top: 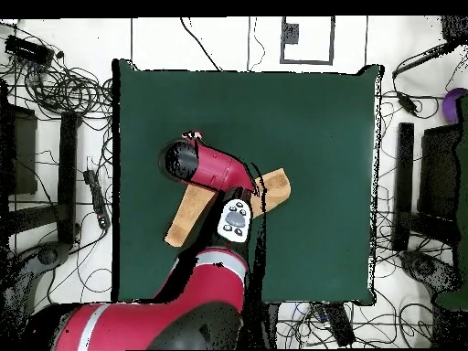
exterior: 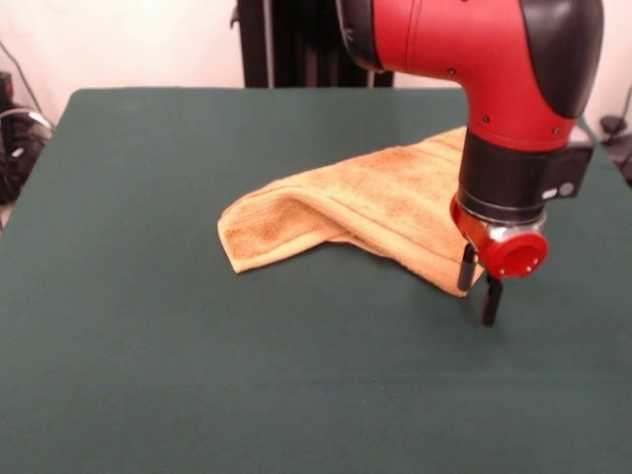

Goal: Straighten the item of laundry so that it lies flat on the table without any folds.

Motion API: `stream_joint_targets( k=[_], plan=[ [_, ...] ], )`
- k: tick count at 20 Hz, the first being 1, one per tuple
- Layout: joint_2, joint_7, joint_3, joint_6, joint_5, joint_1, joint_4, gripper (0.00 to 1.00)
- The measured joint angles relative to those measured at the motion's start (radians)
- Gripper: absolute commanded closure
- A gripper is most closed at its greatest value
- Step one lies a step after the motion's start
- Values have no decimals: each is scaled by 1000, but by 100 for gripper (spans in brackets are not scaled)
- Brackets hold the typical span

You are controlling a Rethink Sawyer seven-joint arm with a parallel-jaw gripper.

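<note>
The golden-orange towel (exterior: 375,202) lies on the dark green table (exterior: 148,385), folded over itself, with a thick rolled fold at its left end. My gripper (exterior: 478,286) is down at the towel's near right corner, tips close to the cloth. Its two black fingers (exterior: 466,267) stand a little apart, astride that corner. In the overhead view the towel (top: 186,218) shows as a slanted strip on the table (top: 320,119), partly under the red arm (top: 215,169), which hides the gripper.
Cables and equipment (top: 55,91) lie on the floor round the table in the overhead view. The black pedestal (exterior: 296,44) stands behind the table's far edge.
</note>
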Motion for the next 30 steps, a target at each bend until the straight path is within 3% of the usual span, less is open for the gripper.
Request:
stream_joint_targets(
  k=[13,30],
  plan=[
    [-1,0,1,22,0,0,-10,0],
    [-180,0,21,103,-1,-2,93,0]
  ],
)
